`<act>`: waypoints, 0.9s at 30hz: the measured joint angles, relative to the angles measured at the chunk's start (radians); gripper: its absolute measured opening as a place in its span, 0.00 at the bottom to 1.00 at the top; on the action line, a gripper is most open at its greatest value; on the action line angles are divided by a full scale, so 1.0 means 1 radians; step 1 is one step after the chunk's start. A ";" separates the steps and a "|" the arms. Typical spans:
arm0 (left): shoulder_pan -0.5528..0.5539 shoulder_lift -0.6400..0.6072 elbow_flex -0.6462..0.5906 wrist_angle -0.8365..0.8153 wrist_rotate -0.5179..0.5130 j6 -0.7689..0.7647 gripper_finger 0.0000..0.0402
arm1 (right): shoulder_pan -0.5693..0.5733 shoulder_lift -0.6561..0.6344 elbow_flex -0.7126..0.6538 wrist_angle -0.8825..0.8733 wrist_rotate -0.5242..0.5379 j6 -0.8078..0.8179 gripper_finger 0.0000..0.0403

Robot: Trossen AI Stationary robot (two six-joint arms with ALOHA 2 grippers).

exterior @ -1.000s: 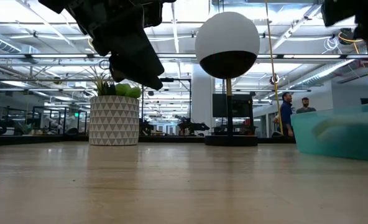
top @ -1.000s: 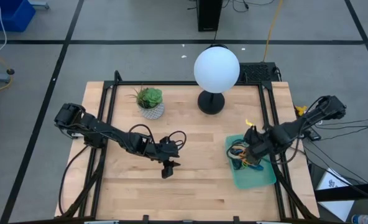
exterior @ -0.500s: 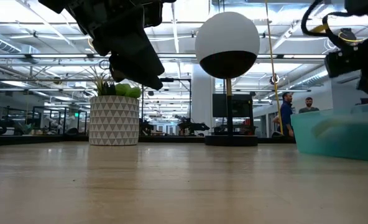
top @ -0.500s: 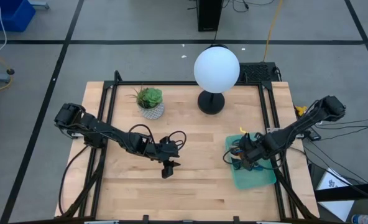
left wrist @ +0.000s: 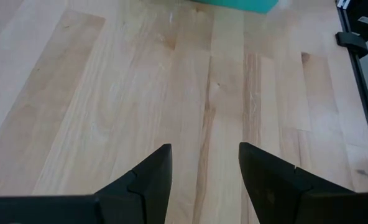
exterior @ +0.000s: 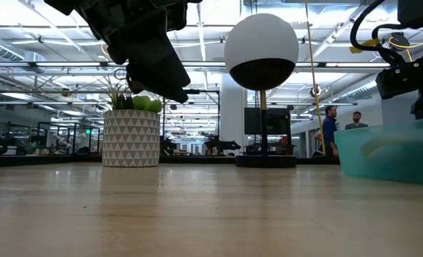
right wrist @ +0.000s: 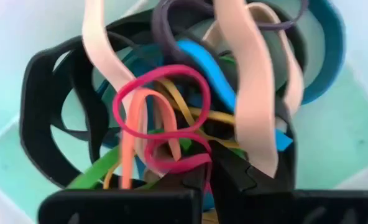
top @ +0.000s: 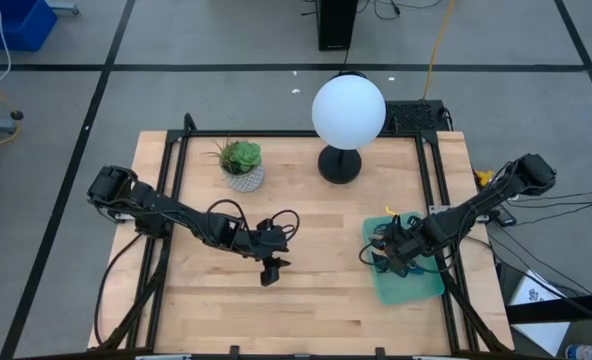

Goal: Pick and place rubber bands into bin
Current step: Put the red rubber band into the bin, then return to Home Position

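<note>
The right gripper (right wrist: 207, 163), jaws nearly closed on a red band (right wrist: 162, 118), hangs over the bin (top: 421, 283); tangled bands (right wrist: 190, 93) may cling and lift out. The left gripper (left wrist: 201, 163) waits with jaws apart, empty.

You see the rubber bands (right wrist: 190, 118) tangled in one heap, black, tan, pink, blue, green and yellow loops overlapping, lying inside the shallow teal bin (top: 416, 285) at the surface's right side.
</note>
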 joint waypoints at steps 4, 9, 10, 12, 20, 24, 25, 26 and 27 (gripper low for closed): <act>0.000 0.000 0.000 0.004 0.000 0.000 0.48 | 0.000 0.000 0.000 0.006 -0.008 -0.001 0.04; 0.000 0.000 0.000 0.003 0.000 0.000 0.48 | 0.000 0.000 0.000 0.008 -0.008 0.016 0.09; 0.000 0.000 0.000 0.003 0.000 0.000 0.48 | 0.000 0.000 0.000 0.008 -0.008 0.016 0.11; 0.000 0.000 0.000 0.003 0.000 0.000 0.48 | 0.000 -0.002 0.000 0.008 -0.008 0.013 0.17; 0.000 0.000 0.000 0.003 0.000 0.000 0.48 | 0.000 -0.097 0.000 0.003 -0.009 0.021 0.37; 0.000 0.000 0.000 0.003 0.000 0.000 0.48 | 0.000 -0.173 0.000 -0.014 -0.009 0.021 0.41; 0.000 0.000 0.000 0.003 0.000 0.000 0.48 | 0.000 -0.192 0.000 -0.015 -0.008 0.021 0.41; 0.000 0.000 0.000 0.003 0.000 0.000 0.48 | 0.000 -0.209 0.000 -0.013 -0.008 0.021 0.41; 0.000 0.000 0.000 0.003 0.000 0.000 0.48 | 0.000 -0.225 0.000 -0.012 -0.008 0.021 0.41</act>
